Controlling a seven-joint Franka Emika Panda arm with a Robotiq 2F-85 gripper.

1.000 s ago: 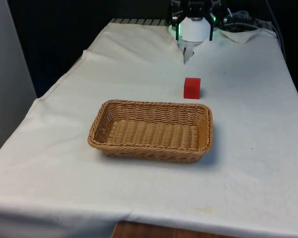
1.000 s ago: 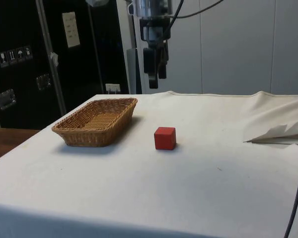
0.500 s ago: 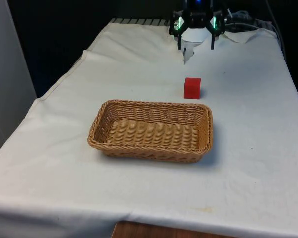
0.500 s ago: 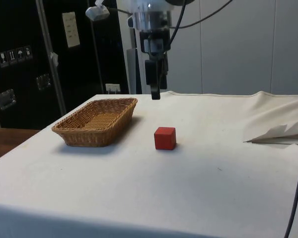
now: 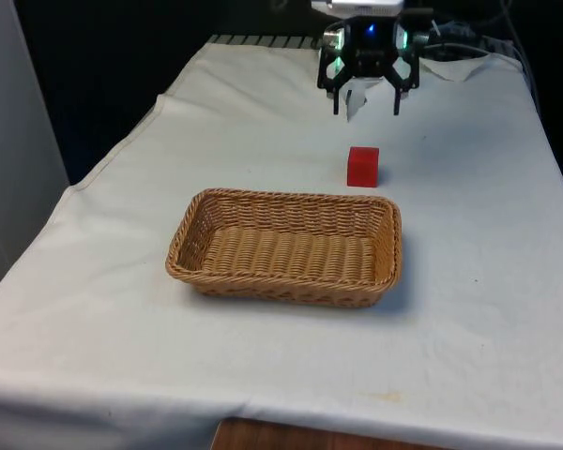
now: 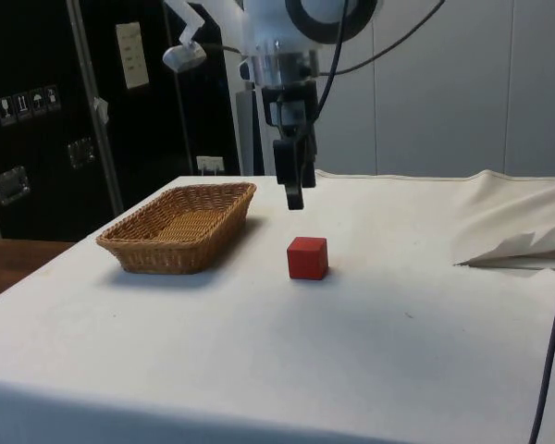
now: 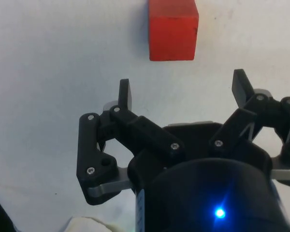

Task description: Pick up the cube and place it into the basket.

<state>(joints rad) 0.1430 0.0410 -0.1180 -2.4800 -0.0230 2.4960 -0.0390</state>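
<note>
A red cube (image 5: 362,166) rests on the white cloth just behind the wicker basket's far right corner. The oblong basket (image 5: 286,247) has nothing inside it. My gripper (image 5: 366,103) hangs open above the cloth, almost straight over the cube, slightly towards the basket. From the side, the gripper (image 6: 294,196) is above the cube (image 6: 307,258) and slightly toward the basket (image 6: 181,228). Through the wrist camera, the cube (image 7: 173,29) lies ahead of the fingertips (image 7: 124,94), outside the gap between them, and the gripper (image 7: 182,92) holds nothing.
A rumpled fold of cloth (image 6: 518,245) rises at the table's far end near the robot base. Dark cabinets (image 6: 74,120) stand behind the basket in the side view. Open cloth surrounds basket and cube.
The gripper has come down towards the table and moved nearer the cube. Cube and basket have not moved.
</note>
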